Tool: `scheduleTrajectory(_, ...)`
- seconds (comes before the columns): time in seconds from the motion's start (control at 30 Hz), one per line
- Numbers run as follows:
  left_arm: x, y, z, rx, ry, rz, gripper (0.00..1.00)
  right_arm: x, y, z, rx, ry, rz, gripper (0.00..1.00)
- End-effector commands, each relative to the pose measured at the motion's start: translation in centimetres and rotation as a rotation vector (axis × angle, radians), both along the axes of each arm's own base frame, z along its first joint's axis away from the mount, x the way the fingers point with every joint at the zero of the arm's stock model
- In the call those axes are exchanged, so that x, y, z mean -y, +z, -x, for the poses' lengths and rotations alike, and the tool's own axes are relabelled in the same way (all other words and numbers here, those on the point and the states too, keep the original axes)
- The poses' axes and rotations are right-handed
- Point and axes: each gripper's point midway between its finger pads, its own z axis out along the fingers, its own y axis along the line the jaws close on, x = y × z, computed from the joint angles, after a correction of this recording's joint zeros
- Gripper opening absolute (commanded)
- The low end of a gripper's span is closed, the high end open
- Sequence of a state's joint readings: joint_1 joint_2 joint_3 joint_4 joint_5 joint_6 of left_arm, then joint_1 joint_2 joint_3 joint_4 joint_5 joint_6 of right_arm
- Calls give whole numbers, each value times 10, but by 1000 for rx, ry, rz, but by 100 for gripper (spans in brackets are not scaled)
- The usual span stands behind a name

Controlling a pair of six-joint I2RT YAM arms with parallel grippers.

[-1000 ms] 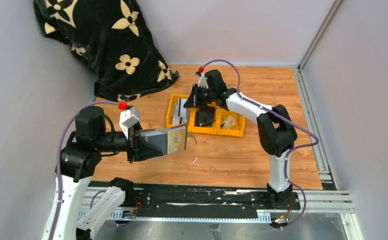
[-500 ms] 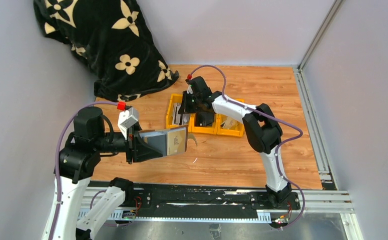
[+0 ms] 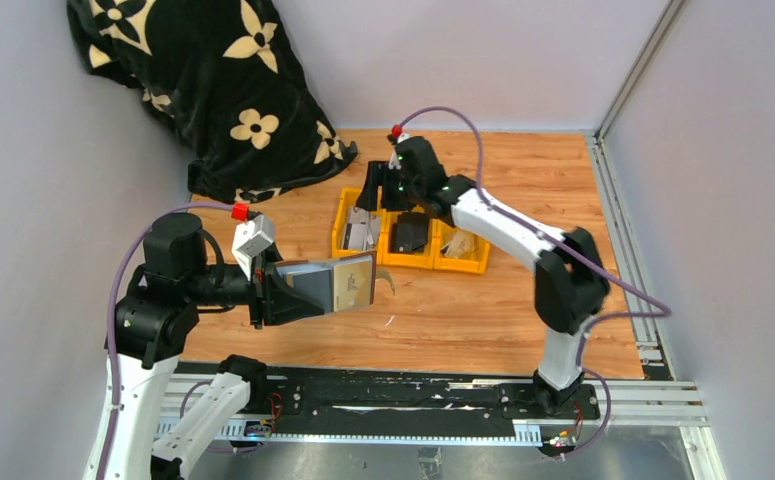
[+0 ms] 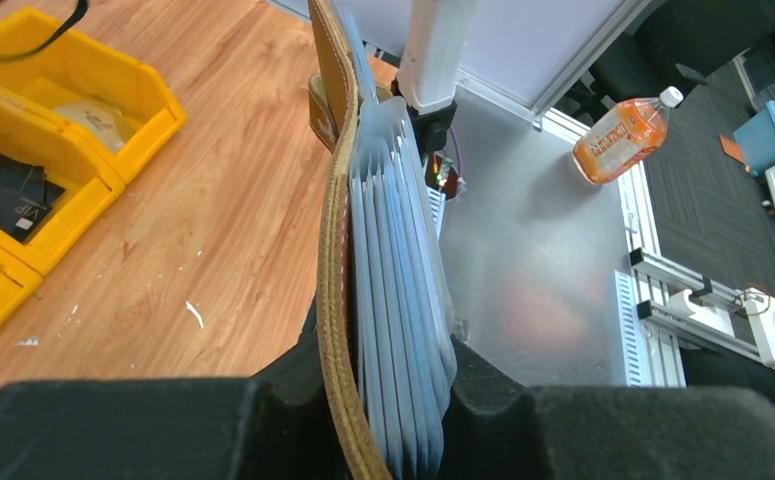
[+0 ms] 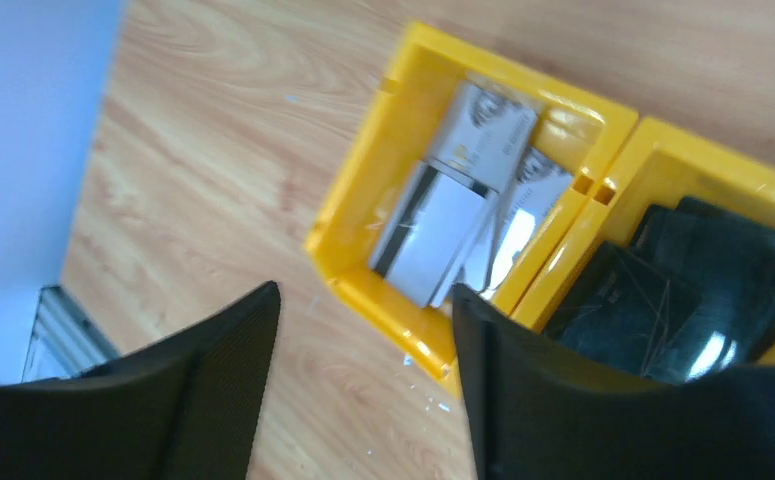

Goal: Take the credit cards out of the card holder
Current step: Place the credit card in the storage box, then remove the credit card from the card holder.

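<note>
**Card holder lies near-left of my free arm**

My left end effector (image 4: 393,400) is clamped on the card holder (image 3: 338,283), held above the table (image 3: 463,310) with its free edge pointing right. My right end effector (image 5: 363,330) hangs open and empty over a yellow bin (image 5: 363,190), well apart from the holder.

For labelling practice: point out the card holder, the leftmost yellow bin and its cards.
card holder (image 3: 351,283): top view, brown flap
leftmost yellow bin (image 5: 368,170): right wrist view, left wall
cards (image 5: 433,235): right wrist view, top card's face
</note>
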State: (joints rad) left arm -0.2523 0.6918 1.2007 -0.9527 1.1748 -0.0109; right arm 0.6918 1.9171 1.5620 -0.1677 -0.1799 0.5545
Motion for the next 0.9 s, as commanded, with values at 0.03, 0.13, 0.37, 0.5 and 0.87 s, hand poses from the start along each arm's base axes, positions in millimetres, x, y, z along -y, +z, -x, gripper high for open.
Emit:
scheduleTrajectory(0.03, 0, 16, 7, 85, -45, 18, 0, 20, 109, 45, 167, 83, -187, 73)
scheduleTrajectory(0.13, 2, 24, -2, 115, -25, 19, 0, 33, 148, 88, 214, 179, -380, 75)
scheduleTrajectory(0.37, 9, 53, -24, 135, 37, 115, 0, 65, 172, 200, 314, 461, -654, 77)
scheduleTrajectory(0.5, 11, 70, -35, 160, 96, 188, 0, 73, 168, 241, 384, 563, -721, 77)
scheduleTrajectory(0.87, 15, 56, -34, 1, 91, 220, 0, 58, 242, 269, 627, 613, -988, 79)
